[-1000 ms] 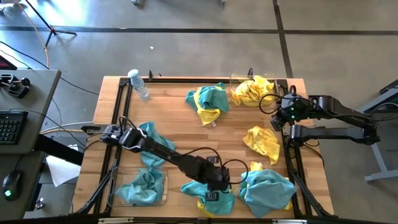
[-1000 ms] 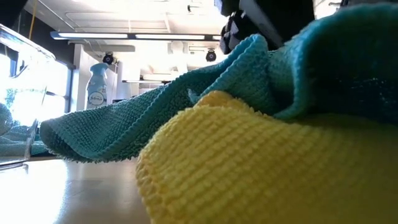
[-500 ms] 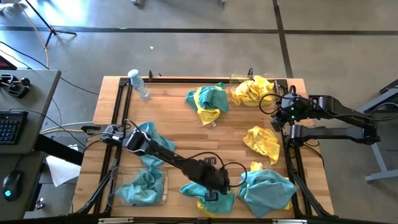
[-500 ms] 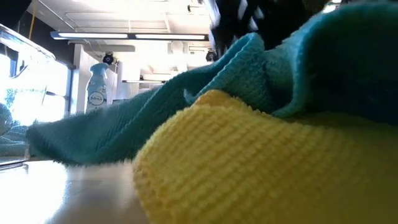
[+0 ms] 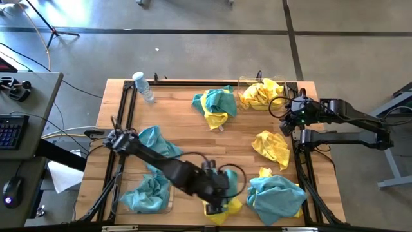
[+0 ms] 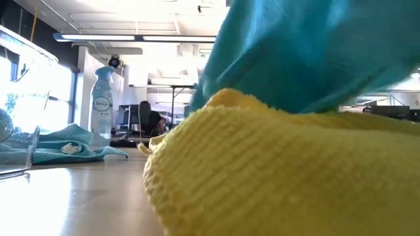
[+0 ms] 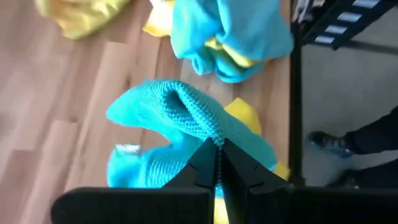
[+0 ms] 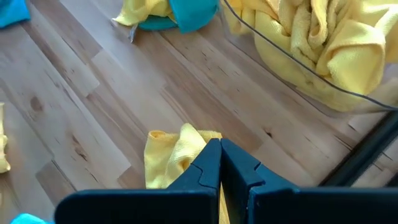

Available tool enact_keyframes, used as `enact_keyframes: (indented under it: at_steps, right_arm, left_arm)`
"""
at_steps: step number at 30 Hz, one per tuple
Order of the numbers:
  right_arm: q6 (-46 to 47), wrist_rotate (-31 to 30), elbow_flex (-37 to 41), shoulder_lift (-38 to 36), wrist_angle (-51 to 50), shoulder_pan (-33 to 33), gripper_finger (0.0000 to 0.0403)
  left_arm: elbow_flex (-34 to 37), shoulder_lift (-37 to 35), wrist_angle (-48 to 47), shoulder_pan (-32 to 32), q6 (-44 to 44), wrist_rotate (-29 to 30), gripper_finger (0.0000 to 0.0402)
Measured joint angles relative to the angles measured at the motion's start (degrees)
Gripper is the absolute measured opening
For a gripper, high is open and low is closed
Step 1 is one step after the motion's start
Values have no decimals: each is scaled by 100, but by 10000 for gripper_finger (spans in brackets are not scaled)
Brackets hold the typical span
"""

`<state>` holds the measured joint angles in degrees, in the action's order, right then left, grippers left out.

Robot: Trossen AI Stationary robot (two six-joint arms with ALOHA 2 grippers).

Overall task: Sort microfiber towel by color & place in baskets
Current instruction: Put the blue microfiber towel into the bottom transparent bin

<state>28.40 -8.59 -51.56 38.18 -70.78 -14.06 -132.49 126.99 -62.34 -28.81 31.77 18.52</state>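
L gripper (image 7: 217, 144) pinched shut on a teal towel (image 7: 180, 118), lifted off a yellow towel (image 5: 225, 207) at table's (image 5: 180, 116) front edge. R gripper (image 8: 219, 149) closed, empty, by the yellow-filled basket (image 5: 261, 93).

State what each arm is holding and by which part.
Left gripper: a teal towel, pinched at a raised fold. Right gripper: shut, nothing held, above a yellow towel.

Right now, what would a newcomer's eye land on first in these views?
The left gripper at the table's near edge, jaws shut on a teal towel raised off a yellow towel. Next, the basket of yellow towels at the far right corner, with the right gripper waiting beside it. A basket holding a teal towel sits near left.
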Motion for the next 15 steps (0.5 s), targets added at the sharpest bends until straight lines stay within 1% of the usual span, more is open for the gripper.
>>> enact_keyframes:
  at_steps: [3,7,10,15]
  right_arm:
    - [-16,-31,53,4,124,-4,0]
    - [6,29,267,1,456,-2,0]
    - [159,165,522,4,697,-2,0]
    - [391,599,1046,6,1278,-2,0]
  left_arm:
    - [0,-362,-241,-155,55,163,1]
    - [0,-862,-797,-352,139,173,0]
    - [0,-1202,-1399,-522,571,257,0]
    - [2,-1688,-2556,-870,1446,294,0]
